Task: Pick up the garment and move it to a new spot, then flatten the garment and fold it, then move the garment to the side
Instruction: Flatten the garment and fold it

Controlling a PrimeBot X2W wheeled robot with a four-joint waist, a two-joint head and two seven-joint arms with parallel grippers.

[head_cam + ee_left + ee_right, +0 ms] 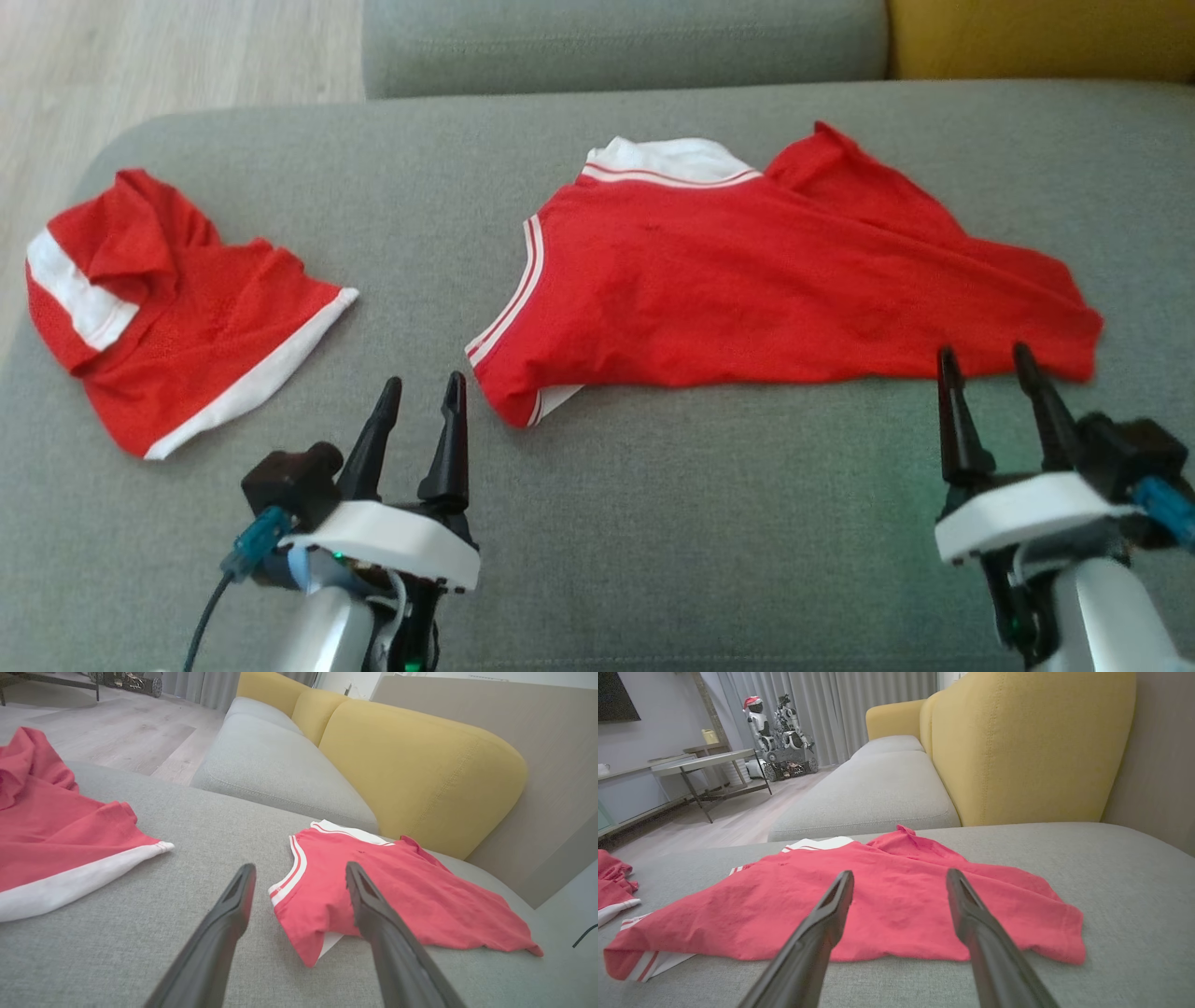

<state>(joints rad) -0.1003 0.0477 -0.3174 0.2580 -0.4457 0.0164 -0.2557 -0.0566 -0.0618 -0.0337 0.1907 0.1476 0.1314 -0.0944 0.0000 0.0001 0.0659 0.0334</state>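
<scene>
surface: wide grey seat cushion [653,523], woven cloth, flat. behind it sit a second grey cushion [625,42] and a yellow backrest [1036,37]; pale wood floor [168,56] shows beyond the far left corner. the right wrist view gives the room further off: a table [705,760] on thin dark legs, grey curtains [859,709], and small robot figures [780,723] standing in front of them. task item: red shirt [766,289] with white-striped collar and armhole, lying spread and somewhat wrinkled on the right-centre of the seat, collar toward the backrest, its far right corner bunched up. a white patch pokes out under its near left corner. a second red piece [177,308] with white bands lies crumpled at the left of the seat, well apart from the shirt and close to the cushion's left edge. left gripper [424,381]: fingers spread, nothing between them, over bare cushion just beside the shirt's near left corner. right gripper [985,350]: fingers spread, nothing clamped, tips at the shirt's near hem by its right corner; contact with the cloth cannot be told. open room: a bare grey strip between the two red pieces, a broad bare band along the near side of the seat, and bare cushion right of the shirt.
</scene>
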